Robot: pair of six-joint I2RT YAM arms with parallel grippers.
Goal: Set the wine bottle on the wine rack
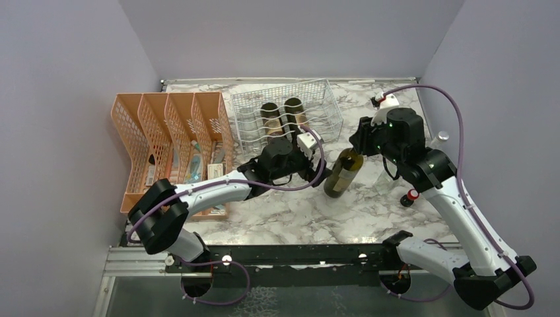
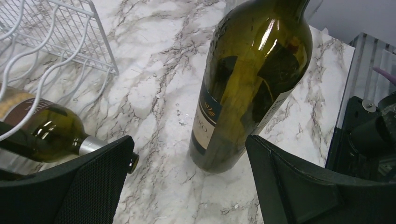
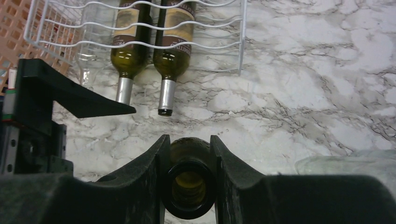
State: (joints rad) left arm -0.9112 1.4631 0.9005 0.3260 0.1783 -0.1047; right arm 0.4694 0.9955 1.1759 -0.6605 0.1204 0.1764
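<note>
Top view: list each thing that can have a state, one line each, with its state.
Wine bottle: standing on the table, uncorked, neck gripped.
Right arm: jaws shut on the wine bottle.
Left arm: jaws open, holding nothing.
Wine rack: three bottles lying in it, right end free.

Dark olive-green glass is recorded for the wine bottle (image 2: pixel 252 84); its label is printed cream with a navy band. The wine rack (image 1: pixel 327 99) is formed of white wire, gridded, with wavy lines. Green glass, brown-and-cream labels and silver neck foil are noted on the racked bottles (image 3: pixel 128 51). The table (image 1: pixel 370 205) is patterned as white marble, veined grey. The organiser (image 1: pixel 165 142) is orange mesh. The cable (image 1: pixel 459 132) is purple.
</note>
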